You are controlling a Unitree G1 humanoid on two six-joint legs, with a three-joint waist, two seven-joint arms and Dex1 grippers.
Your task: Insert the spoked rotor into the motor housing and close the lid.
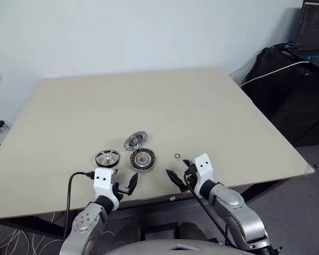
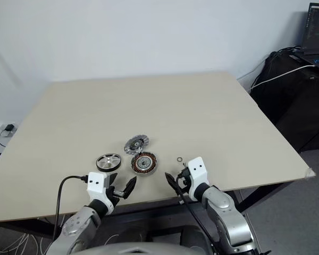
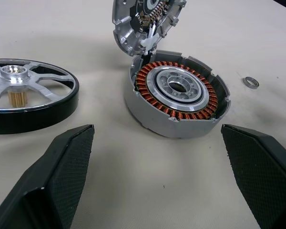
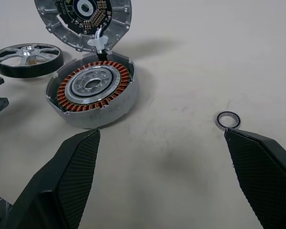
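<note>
At the near table edge, the left hand and right hand both stand wide and hold nothing. Just beyond the left hand lies the shiny silver spoked rotor with dark rim, flat on the pale wooden table, hub up; judged the nearer arm for the pick. Beside it, toward the right hand, sits the round grey motor housing with copper-brown windings, open. The dull grey ribbed metal lid leans up at its far side, touching it. A small metal ring lies ahead of the right hand. Beyond, ample open table surface.
</note>
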